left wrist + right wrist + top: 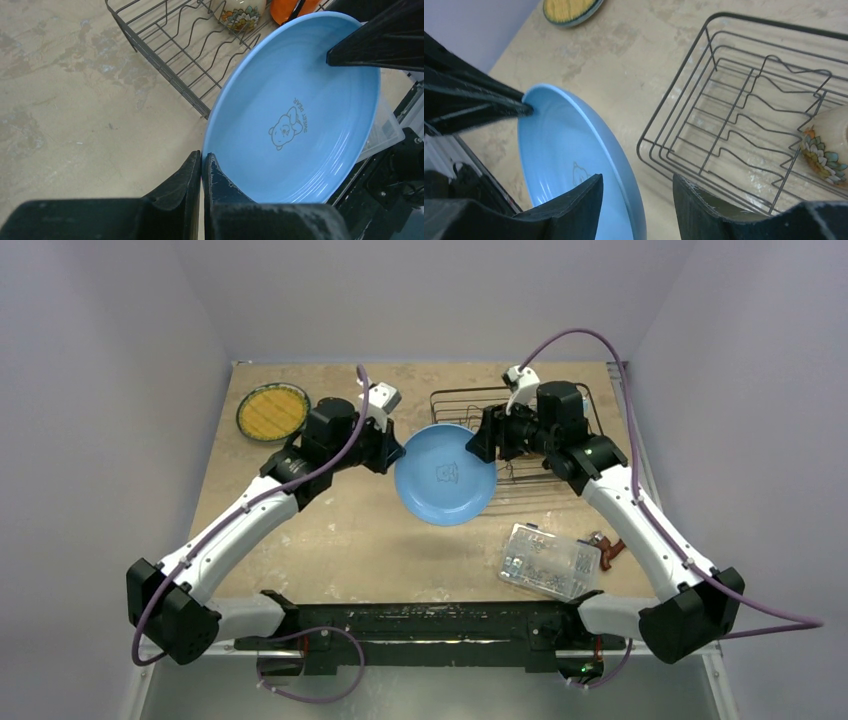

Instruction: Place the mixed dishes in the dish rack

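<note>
The blue plate (445, 475) with a bear print is held above the table between both arms, just left of the black wire dish rack (452, 400). My left gripper (393, 455) is shut on the plate's left rim; in the left wrist view the fingers (202, 156) pinch the rim of the plate (300, 115). My right gripper (475, 445) is open, its jaws (636, 177) straddling the plate's opposite rim (569, 150) and closing. The yellow dark-rimmed plate (272, 411) lies at the far left. An orange cup (292, 7) and a cream floral dish (826, 140) sit in the rack (670, 94).
A clear plastic box of small parts (550, 560) lies at the front right, with a small red-brown tool (608, 545) beside it. The rack's wavy dividers (200, 40) show in the left wrist view. Walls close in the table on three sides.
</note>
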Controlling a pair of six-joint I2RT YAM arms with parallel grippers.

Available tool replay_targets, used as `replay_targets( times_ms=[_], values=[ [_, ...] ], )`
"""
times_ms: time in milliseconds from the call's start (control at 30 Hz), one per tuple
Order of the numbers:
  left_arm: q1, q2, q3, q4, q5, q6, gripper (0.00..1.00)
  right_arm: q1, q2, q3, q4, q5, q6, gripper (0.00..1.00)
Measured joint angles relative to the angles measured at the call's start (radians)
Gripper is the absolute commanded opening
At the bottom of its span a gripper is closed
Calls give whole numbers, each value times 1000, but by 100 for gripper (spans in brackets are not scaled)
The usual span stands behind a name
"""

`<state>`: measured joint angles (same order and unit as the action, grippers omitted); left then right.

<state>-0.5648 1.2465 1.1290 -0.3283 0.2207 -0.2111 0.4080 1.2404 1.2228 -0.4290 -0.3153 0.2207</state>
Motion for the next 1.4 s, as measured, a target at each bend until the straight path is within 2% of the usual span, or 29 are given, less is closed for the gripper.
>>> replay_targets(
  times_ms=[133, 233, 267, 333, 367, 433, 500, 567, 667, 700, 833, 933, 1000, 1133, 1300, 1400],
  values=[
    [-23, -16, 0, -2, -15, 68, 0, 11, 10, -9, -58, -48, -80, 52],
    [-44, -24, 0, -2, -21, 106, 0, 16, 6, -43, -57, -79, -117, 45],
    [-52, -26, 0, -2, -21, 120, 0, 19, 7, -57, -57, -86, -127, 38],
    [-67, -26, 0, -3, -28, 138, 2, 24, 8, -80, -56, -99, -141, 13],
    [-72, -26, 0, -3, -39, 143, 14, 26, 8, -88, -55, -108, -151, 0],
    [-78, -27, 0, -10, -93, 143, 34, 31, 8, -95, -51, -146, -175, 0],
    [-77, -30, 0, -17, -174, 123, 46, 42, 10, -95, -47, -134, -190, 0],
    [-78, -44, 0, -29, -261, 100, 55, 50, 10, -95, -39, -55, -201, 0],
    [-79, -113, -21, -21, -422, 71, 74, 48, -5, -95, -2, 101, -209, 0],
    [-79, -152, -40, -8, -478, 63, 77, 47, -18, -95, 19, 160, -212, 0],
    [-79, -313, -116, 67, -657, 47, 77, 44, -105, -66, 112, 398, -261, 0],
    [-78, -347, -123, 104, -719, 46, 74, 43, -145, 5, 192, 545, -348, 0],
    [-78, -333, -123, 113, -723, 46, 72, 42, -165, 32, 256, 583, -447, 0],
    [-78, -276, -123, 98, -697, 43, 71, 41, -186, 27, 362, 578, -708, 0],
    [-78, -267, -123, 86, -668, 38, 70, 42, -43, 77, 360, 476, -1053, 0],
    [-78, -269, -123, 87, -666, 38, 71, 43, 58, 74, 298, 411, -1242, 0]
  ],
)
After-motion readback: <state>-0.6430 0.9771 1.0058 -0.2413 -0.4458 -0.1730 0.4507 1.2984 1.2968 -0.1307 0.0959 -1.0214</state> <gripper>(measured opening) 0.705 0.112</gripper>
